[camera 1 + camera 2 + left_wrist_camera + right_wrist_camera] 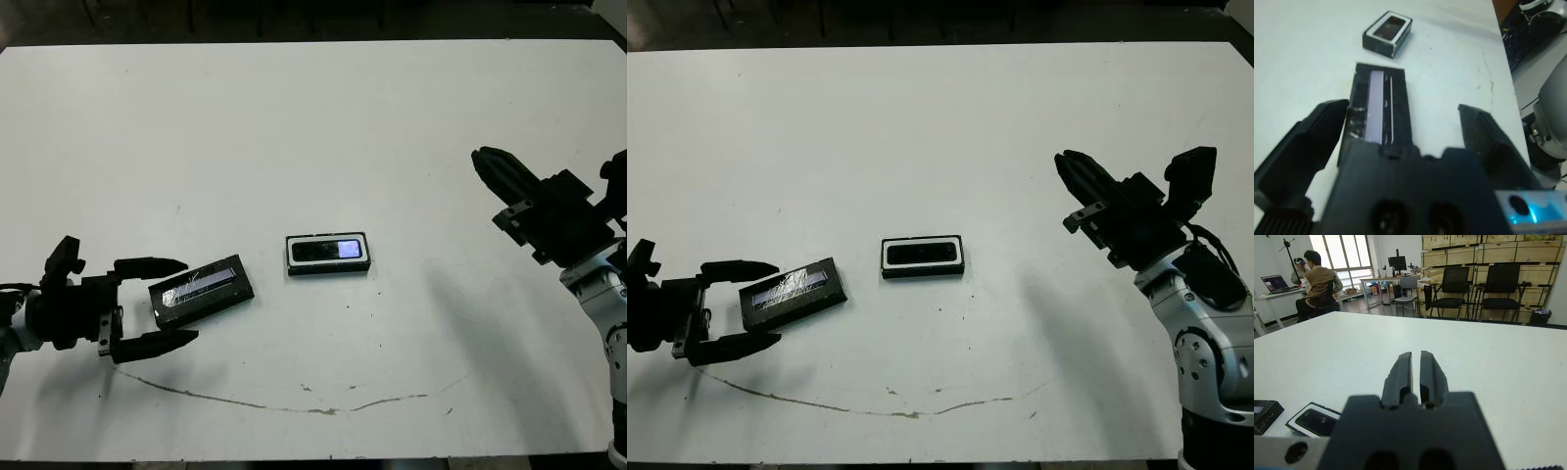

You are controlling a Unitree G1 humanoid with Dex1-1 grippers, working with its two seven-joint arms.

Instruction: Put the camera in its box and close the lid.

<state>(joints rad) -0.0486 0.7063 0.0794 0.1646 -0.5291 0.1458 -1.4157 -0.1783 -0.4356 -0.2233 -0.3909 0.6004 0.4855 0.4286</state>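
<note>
flanking lid (202, 291): left hand (154, 310) spread | camera (328, 250) boxed | right hand (1416, 371) pinched

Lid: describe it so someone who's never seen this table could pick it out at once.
On the white table, look to the robot's left, where the left gripper has its open fingers on either side of a flat black slab. That slab is the lid, lying slightly askew. Unlike the box at the table's middle, which has a white inner rim and holds the camera, the lid bears a silvery-purple stripe.
</note>
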